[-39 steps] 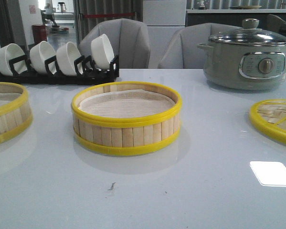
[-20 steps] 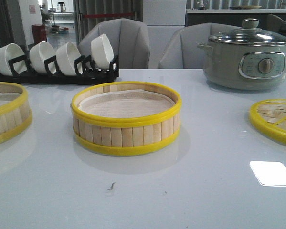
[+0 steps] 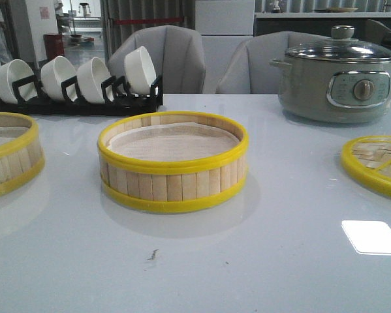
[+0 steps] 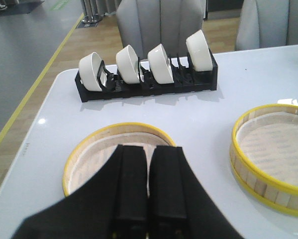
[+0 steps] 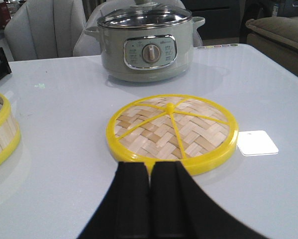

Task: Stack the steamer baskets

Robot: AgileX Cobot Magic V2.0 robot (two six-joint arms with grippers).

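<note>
Left wrist view, closed left gripper (image 4: pixel 149 186) over side steamer basket (image 4: pixel 89 154)

Baskets: 2, pale bamboo slats, bright yellow rims, white liners; one centre (image 3: pixel 172 163), one left (image 3: pixel 9 156). Lid (image 5: pixel 172 132): tan herringbone weave, yellow rim, spokes and knob. Pot (image 3: pixel 339 75): grey-green body, silver panel, clear glass lid. Bowls (image 4: pixel 146 62): 4, white. Rack (image 4: pixel 149 87): black. Table (image 3: pixel 280 261): glossy pale grey-white. Fingers (image 4: pixel 131 191) of both grippers: matte black.
</note>
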